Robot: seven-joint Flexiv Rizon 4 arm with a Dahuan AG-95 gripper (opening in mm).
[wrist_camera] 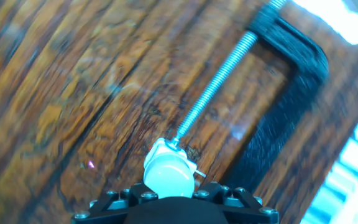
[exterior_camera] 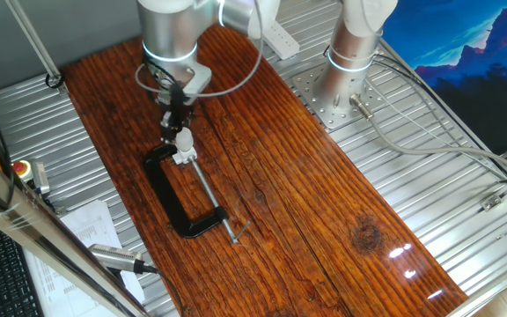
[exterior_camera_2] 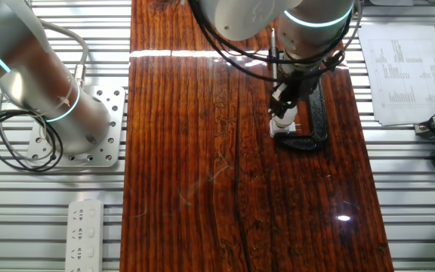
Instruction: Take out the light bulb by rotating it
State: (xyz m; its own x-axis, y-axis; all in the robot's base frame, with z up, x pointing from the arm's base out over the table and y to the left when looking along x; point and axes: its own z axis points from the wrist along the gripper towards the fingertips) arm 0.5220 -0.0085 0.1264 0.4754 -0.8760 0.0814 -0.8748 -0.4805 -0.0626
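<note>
Wooden table (exterior_camera: 341, 185) is filling most of all three views, dark brown planks running under the fingers and well beyond them. Robot arm (exterior_camera: 170, 31) is reaching down from above, wrist sitting straight over the fingers. A second silver arm base (exterior_camera: 346, 62) is standing well apart from the fingers, off the board on the metal surface.

Black C-clamp (exterior_camera: 167, 198) is lying flat on the table just below and ahead of the fingers; in the hand view its frame is curving off to the right of the fingers. Its steel screw (wrist_camera: 219, 74) is running straight out from the fingertips toward the far end of the clamp.

Gripper (exterior_camera: 181, 134) is pointing down at the clamp's near end. Fingers (wrist_camera: 120, 198) are only partly showing at the bottom edge of the hand view, dark blocks on either side.

White socket block (wrist_camera: 160, 149) is sitting at the screw's end, just past the fingertips, touching the bulb.

Light bulb (wrist_camera: 168, 176) is sitting right between the fingers, whitish and rounded, its base against the socket block. Fingers are closing in on both sides of the light bulb, looking like they are pinching it, though the contact itself is mostly hidden at the frame edge.
</note>
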